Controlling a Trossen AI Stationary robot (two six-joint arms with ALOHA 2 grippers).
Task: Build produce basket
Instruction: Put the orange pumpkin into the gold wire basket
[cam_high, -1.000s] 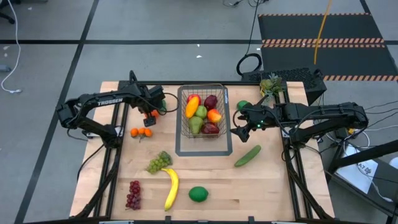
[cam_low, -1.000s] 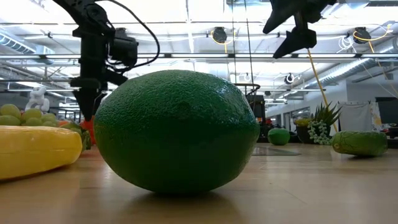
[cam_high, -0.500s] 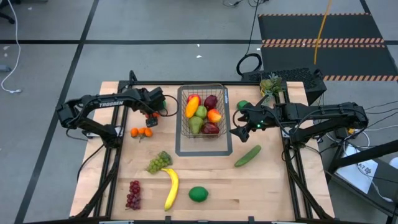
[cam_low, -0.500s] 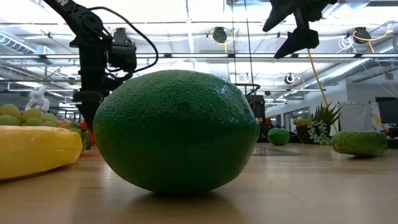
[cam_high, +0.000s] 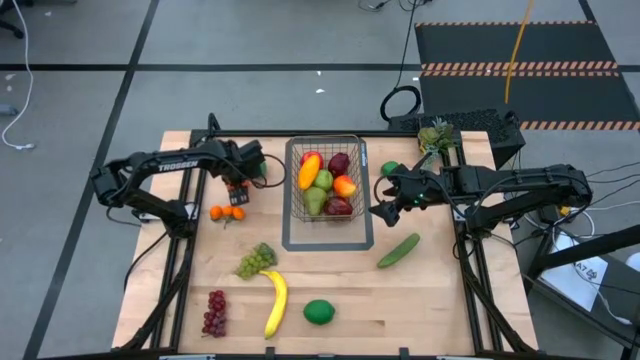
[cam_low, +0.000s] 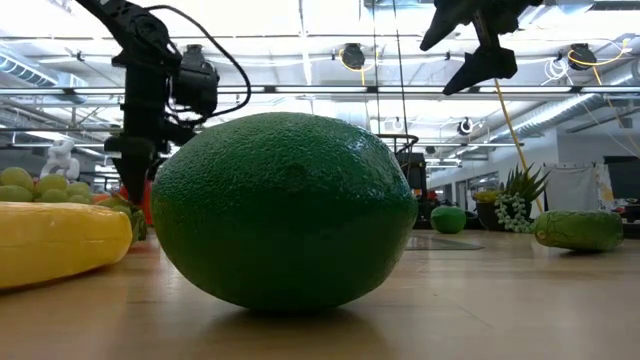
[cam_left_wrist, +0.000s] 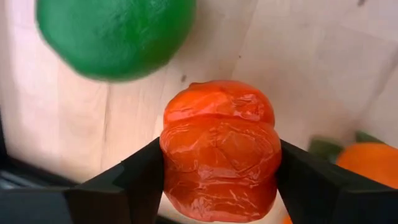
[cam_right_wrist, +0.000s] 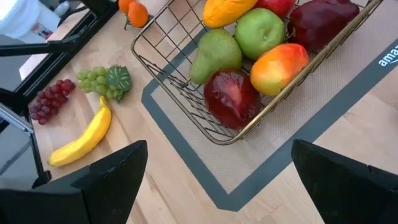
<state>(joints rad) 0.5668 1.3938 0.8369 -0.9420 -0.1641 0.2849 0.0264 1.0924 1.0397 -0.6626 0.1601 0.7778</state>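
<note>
My left gripper (cam_high: 237, 190) points down at the table's far left and is shut on a glossy red-orange pepper (cam_left_wrist: 217, 155). A green lime (cam_left_wrist: 112, 31) lies just beyond the pepper. Three small oranges (cam_high: 227, 212) lie beside it. The wire basket (cam_high: 292, 190) stands on a grey-edged mat (cam_high: 328, 243) and holds a mango, apples and a pear. My right gripper (cam_high: 380, 210) hangs open above the table, right of the basket, with nothing between its fingers (cam_right_wrist: 112, 174). In the low view a big lime (cam_low: 285, 210) hides most of the table. My left gripper pinches the pepper by its two opposite sides (cam_left_wrist: 169, 168) between its two fingers (cam_left_wrist: 140, 180). The fingers come from above and point down. The pepper stands upright between them. Whether its underside still rests on the wooden table, I cannot tell.
Green grapes (cam_high: 255, 260), a banana (cam_high: 275, 303), red grapes (cam_high: 215, 312) and a lime (cam_high: 318, 312) lie at the near left. A cucumber (cam_high: 398, 250) lies right of the mat. Another lime (cam_high: 390, 169) and a pineapple top (cam_high: 435, 135) sit at the far right.
My left gripper has stayed over the pepper while its fingers have drawn in against the pepper's sides. My right gripper has rolled a little about its own axis without shifting place.
</note>
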